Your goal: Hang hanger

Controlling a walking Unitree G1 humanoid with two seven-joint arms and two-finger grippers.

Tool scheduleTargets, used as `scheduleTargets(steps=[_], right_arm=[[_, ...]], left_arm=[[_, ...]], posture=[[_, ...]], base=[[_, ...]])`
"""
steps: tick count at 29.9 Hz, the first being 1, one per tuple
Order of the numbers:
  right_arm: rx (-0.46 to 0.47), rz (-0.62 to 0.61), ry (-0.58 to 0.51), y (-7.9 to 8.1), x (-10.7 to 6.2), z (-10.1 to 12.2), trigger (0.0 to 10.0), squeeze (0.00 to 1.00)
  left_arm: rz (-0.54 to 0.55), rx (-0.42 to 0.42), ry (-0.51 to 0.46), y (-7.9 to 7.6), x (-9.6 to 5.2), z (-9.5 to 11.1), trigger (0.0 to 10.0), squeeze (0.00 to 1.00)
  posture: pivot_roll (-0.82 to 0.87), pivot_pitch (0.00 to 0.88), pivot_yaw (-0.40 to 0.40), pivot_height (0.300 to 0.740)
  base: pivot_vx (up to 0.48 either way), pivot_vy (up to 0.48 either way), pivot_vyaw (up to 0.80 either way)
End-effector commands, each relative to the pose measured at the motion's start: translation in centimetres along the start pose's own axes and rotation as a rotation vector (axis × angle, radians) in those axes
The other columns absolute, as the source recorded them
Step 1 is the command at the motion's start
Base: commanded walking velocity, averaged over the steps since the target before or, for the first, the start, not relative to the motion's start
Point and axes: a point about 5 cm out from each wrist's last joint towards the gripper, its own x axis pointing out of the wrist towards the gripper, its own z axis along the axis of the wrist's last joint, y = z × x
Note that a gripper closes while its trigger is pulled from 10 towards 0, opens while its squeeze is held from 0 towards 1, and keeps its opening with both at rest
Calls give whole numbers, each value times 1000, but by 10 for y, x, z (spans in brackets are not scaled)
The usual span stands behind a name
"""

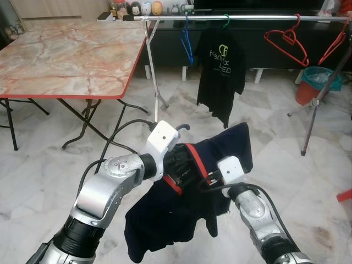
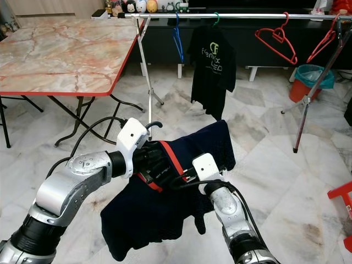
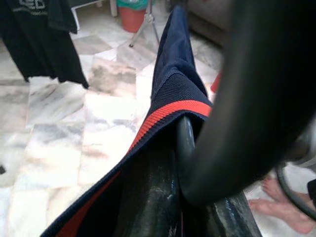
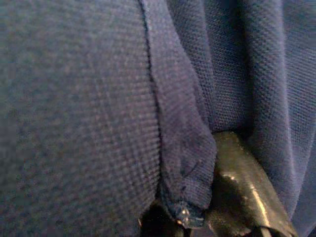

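Observation:
A navy shirt (image 1: 181, 214) with a red collar band (image 1: 193, 157) hangs between my two grippers in front of me, low over the floor. The dark hook of its hanger (image 1: 185, 127) pokes up beside my left wrist. My left gripper (image 1: 179, 164) is shut at the collar, on the hanger alone; the left wrist view has the red band (image 3: 168, 116) lying over a black finger (image 3: 153, 197). My right gripper (image 1: 208, 184) is shut on the shirt's cloth close beside it, with navy fabric (image 4: 98, 108) pressed against the finger (image 4: 237, 182). The clothes rail (image 1: 253, 18) runs across the back.
On the rail hang a blue hanger (image 1: 187, 47), a black T-shirt (image 1: 220, 71) on a green hanger, and two red hangers (image 1: 287, 41). A marble-topped folding table (image 1: 66, 55) stands to the left. An orange bin (image 1: 309, 91) sits far right. A person's bare foot (image 3: 276, 200) is nearby.

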Motion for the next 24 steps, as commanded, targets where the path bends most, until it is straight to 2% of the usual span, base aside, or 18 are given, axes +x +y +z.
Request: scheduleTargets(steps=[1,7,8,9,12,15,19,20,24], right_arm=[[-3,6,-53,2,3,9,0,0],[-6,18,-41,3,3,7,0,0],[-8,21,-38,3,3,7,0,0],[-8,21,-38,3,3,7,0,0],[-11,30,-31,2,3,6,0,0],[-14,39,-25,2,3,6,0,0],[-21,54,-15,3,4,5,0,0],[-24,66,-8,3,4,4,0,0],[-37,97,15,3,4,2,0,0]], left_arm=[[18,21,68,2,-1,-12,10000,0],[42,114,142,9,-6,-23,10000,0],[40,159,175,11,-8,-28,10000,0],[40,159,175,11,-8,-28,10000,0],[28,295,274,15,-15,-43,10000,0],[7,354,316,17,-19,-51,10000,0],[-91,368,275,12,-26,-49,10000,0],[-156,373,256,8,-33,-48,10000,0],[-270,388,249,6,-48,-46,10000,0]], posture=[[46,34,27,740],[47,36,28,740],[47,36,28,740],[47,36,28,740],[45,39,25,740],[45,38,24,740],[48,35,20,740],[48,34,19,740],[53,30,17,740]], base=[[0,0,0],[0,0,0],[0,0,0],[0,0,0],[0,0,0],[0,0,0],[0,0,0],[0,0,0],[0,0,0]])
